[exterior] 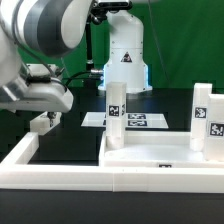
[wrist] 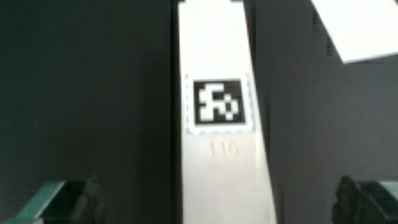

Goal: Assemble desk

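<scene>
White tabletop panel (exterior: 160, 150) lies near the rim (exterior: 60, 165); three tagged legs (exterior: 116, 112) stand on it; the gripper (wrist: 210, 200), spread wide, straddles another leg (wrist: 222, 110); only this leg seems left.

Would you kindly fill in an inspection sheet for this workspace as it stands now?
Surface: black table framed by a long white rim.
Job's things: white tabletop panel lies flat; three tagged legs stand upright on it, one toward the exterior view's left, two at its right. The wrist view shows a long white tagged leg running between the fingertips.
Clutter: nothing seen.
Grippers: gripper open, fingertips apart on either side of the leg, not touching it.
Cables: a black cable near the robot base.
Surroundings: marker board flat on the table; white robot base behind; green backdrop.
</scene>
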Tool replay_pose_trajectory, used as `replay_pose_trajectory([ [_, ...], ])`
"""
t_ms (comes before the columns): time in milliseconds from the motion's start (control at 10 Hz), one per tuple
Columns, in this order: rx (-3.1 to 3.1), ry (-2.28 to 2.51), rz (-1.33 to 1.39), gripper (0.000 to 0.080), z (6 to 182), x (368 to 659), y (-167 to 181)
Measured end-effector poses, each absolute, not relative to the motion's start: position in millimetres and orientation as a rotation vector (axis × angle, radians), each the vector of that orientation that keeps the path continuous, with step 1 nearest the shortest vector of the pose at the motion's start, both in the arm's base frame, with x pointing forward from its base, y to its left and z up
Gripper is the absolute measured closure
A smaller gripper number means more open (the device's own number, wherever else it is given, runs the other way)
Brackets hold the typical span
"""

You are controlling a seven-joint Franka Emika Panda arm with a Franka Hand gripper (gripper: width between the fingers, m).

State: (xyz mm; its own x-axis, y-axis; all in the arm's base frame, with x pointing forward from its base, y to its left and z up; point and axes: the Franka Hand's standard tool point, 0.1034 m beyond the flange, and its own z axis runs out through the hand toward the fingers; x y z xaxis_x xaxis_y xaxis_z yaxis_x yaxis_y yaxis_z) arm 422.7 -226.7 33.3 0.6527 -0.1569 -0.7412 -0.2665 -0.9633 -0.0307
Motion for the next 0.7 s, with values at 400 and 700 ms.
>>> replay_pose_trajectory([
  [400, -2.605, 0.369, 1.475, 0.0151, 22.9, 414.4, -230.0],
  [700, -2.629, 0.37, 1.455, 0.0151, 17.4, 415.9, -230.4],
])
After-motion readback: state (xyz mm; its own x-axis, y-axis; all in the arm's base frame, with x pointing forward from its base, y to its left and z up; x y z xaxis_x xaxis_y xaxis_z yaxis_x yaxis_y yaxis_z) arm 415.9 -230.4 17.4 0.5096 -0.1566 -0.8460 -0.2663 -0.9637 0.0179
